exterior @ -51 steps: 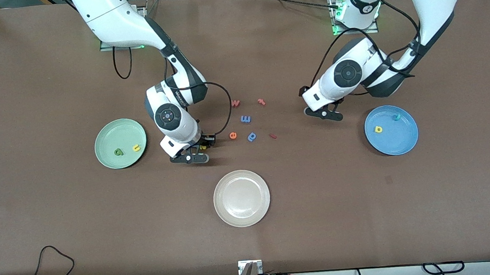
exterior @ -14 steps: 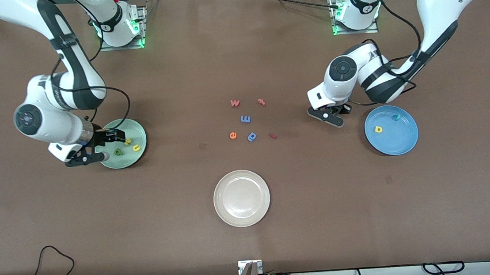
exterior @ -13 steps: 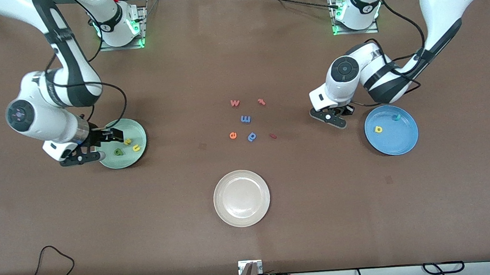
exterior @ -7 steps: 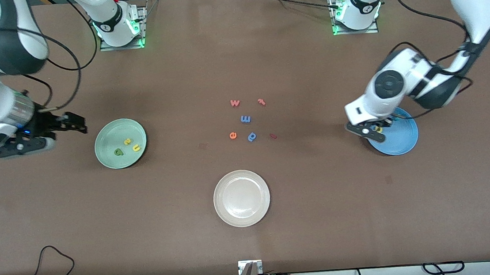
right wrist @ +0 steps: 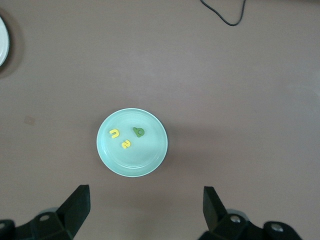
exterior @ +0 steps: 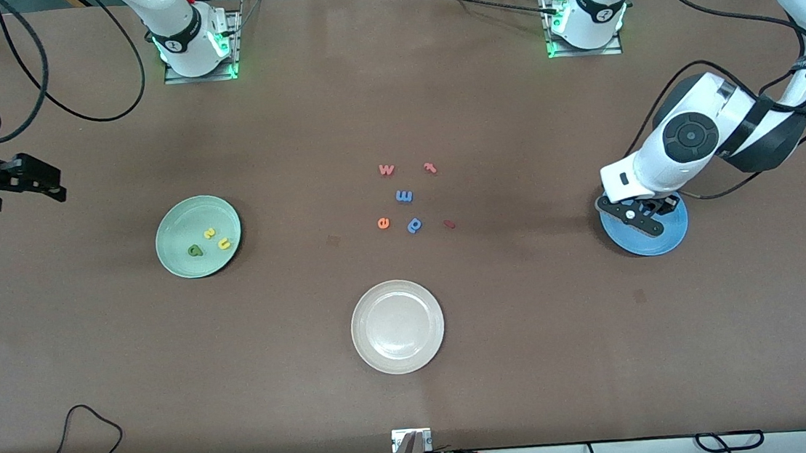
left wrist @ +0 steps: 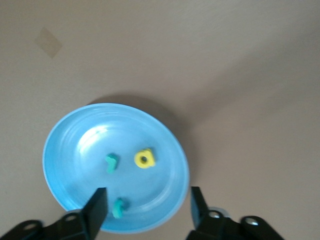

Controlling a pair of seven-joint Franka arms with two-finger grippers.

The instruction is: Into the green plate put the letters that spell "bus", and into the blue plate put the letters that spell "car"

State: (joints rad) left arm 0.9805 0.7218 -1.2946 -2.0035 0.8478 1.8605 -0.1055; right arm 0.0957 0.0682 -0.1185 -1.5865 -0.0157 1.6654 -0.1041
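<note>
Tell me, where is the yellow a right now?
The yellow a lies in the blue plate, beside two teal letters, at the left arm's end of the table. The open left gripper hangs just over that plate.

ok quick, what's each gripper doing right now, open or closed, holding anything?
Left gripper: open, empty, over the blue plate.
Right gripper: open, empty, high above the green plate.

Foam letters are the only readable signs. On the green plate [exterior: 179, 257] lie a green b [exterior: 194, 250], a yellow s [exterior: 209, 233] and a yellow u [exterior: 224, 243]. On the counter [exterior: 417, 386] lie a red w [exterior: 387, 169], red t [exterior: 430, 168], blue m [exterior: 404, 196], orange e [exterior: 384, 222] and blue p [exterior: 414, 224]. On the blue plate [left wrist: 65, 170] lies a yellow a [left wrist: 144, 158].
</note>
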